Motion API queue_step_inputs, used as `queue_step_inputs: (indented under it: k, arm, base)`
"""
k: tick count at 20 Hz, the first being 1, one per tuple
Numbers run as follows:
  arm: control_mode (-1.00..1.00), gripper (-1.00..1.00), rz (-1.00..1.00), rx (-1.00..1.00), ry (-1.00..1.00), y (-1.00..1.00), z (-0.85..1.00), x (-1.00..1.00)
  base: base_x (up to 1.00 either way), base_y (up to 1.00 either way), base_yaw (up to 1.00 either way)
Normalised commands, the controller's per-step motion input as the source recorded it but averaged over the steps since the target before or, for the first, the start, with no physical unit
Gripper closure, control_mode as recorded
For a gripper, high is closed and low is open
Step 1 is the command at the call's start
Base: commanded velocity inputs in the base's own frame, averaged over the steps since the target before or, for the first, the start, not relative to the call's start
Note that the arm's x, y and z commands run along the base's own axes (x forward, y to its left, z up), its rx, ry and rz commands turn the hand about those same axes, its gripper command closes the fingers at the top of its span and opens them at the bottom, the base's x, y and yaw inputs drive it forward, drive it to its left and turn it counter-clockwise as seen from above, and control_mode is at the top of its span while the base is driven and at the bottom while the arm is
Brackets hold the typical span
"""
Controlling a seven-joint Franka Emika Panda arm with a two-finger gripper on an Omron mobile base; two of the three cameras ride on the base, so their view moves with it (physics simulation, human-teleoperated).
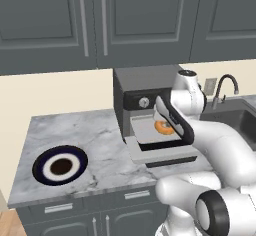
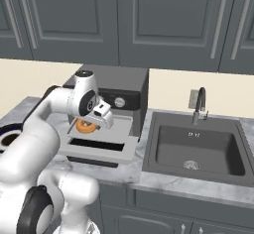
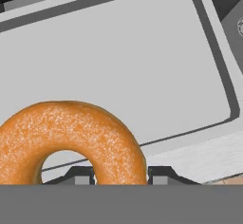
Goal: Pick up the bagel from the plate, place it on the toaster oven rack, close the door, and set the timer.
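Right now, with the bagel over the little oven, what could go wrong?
The fingers grip the bagel by one side of its ring, so it might slip or tip as it goes down. It hangs above the rack, not on it yet, so letting go early could make it bounce off. The door lies open below, where it could land.

My gripper hangs over the toaster oven rack, the bagel between its tips. The door lies dropped open before the rack. The plate sits on the counter, well left of the oven; the sink lies right.
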Motion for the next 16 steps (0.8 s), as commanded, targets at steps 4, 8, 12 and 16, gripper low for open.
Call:
queue_step_inputs:
  k: [4, 8, 12, 16]
  arm:
    - [-1.00, 1.00, 0.00, 0.00, 0.00, -0.19, -0.15, 0.05]
    - [-1.00, 1.00, 0.00, 0.00, 0.00, -0.09, -0.18, 0.08]
    - [-1.00, 1.00, 0.00, 0.00, 0.00, -0.05, -0.19, 0.14]
    - [-1.00, 1.00, 0.00, 0.00, 0.00, -0.01, -0.09, 0.13]
  base:
    - [0.00, 0.00, 0.00]
    - [0.00, 0.00, 0.00]
    - [0.00, 0.00, 0.00]
    - [0.00, 0.00, 0.00]
